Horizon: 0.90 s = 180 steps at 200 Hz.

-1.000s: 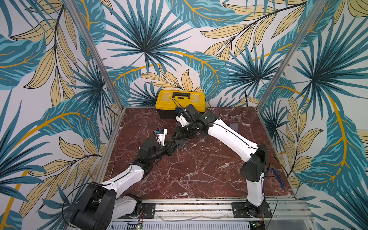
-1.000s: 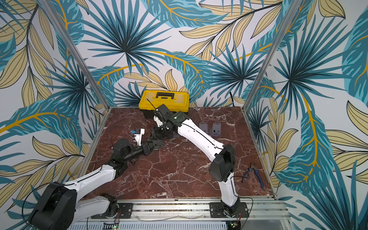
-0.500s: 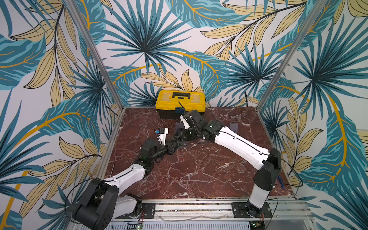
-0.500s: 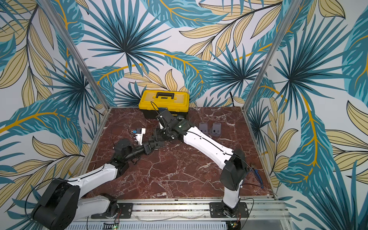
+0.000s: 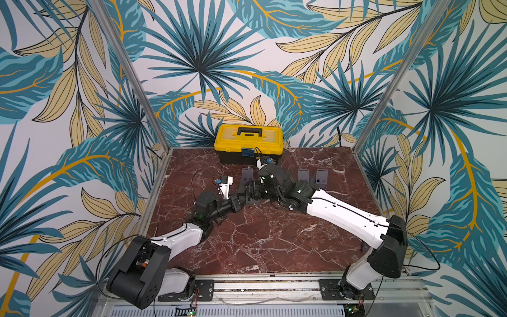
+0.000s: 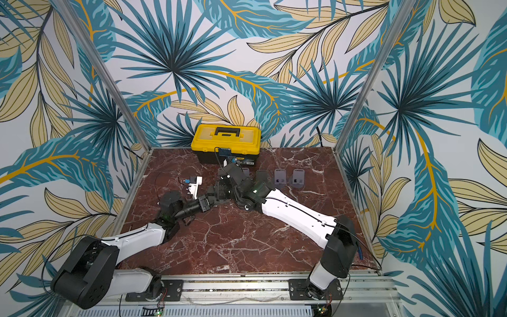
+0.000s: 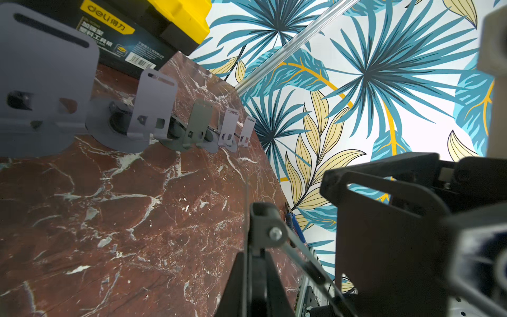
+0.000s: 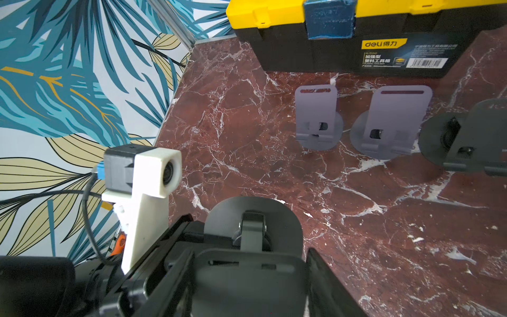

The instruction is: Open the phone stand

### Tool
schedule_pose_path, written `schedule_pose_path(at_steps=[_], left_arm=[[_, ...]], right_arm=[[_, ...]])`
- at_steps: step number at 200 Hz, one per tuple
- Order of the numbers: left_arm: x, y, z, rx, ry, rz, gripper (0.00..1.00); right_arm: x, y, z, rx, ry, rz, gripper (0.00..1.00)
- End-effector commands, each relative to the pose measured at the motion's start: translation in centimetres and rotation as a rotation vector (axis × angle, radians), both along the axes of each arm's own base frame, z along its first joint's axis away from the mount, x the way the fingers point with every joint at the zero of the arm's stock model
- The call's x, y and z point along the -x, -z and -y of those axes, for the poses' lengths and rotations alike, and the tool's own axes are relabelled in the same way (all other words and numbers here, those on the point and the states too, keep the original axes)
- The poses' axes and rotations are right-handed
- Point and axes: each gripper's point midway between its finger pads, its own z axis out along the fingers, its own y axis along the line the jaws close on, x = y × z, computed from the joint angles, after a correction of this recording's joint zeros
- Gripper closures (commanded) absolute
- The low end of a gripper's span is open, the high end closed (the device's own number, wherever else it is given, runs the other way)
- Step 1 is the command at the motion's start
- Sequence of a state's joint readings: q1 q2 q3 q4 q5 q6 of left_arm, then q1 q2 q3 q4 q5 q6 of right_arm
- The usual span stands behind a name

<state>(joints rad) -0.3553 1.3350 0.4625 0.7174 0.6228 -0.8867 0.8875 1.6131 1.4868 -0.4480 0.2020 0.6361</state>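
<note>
Right arm [image 5: 348, 216] has risen slightly and stretched out since a second ago, with its elbow swung outward. Left arm [image 5: 181, 241] has barely budged. Left gripper [image 5: 242, 198] is pinched nearly closed on the round base of the black phone stand [image 5: 251, 192], which sits right between both grippers. Right gripper [image 5: 258, 190] is clamped tight on the stand's back plate [image 8: 247, 277]. Just beyond the grippers is a row of grey stands [image 5: 303, 174]. Behind those is the yellow toolbox [image 5: 248, 142], whose label [image 8: 380, 44] reads "deli 得力", with smaller Chinese text and a barcode sticker [image 8: 426, 63] beside it.
</note>
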Motion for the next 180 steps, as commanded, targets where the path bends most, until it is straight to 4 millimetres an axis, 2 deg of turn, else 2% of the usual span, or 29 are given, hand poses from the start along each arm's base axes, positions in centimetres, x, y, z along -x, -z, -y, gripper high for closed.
schedule_pose_path(at_steps=[1,67,180], left_arm=[[-3.5,7.3,-6.8,-0.050,-0.368,-0.300,1.00],[-4.0,7.8,-7.6,-0.011,-0.414,-0.359,1.00],[-4.0,7.6,-8.5,0.068,-0.442,-0.426,1.00]], right_arm=[[1.5,-4.2,3.6,0.002,0.058,0.071,0.72],[2.7,-4.4,4.2,0.030,0.068,0.096,0.72],[3.8,-4.2,2.9,0.050,0.039,0.110,0.71]])
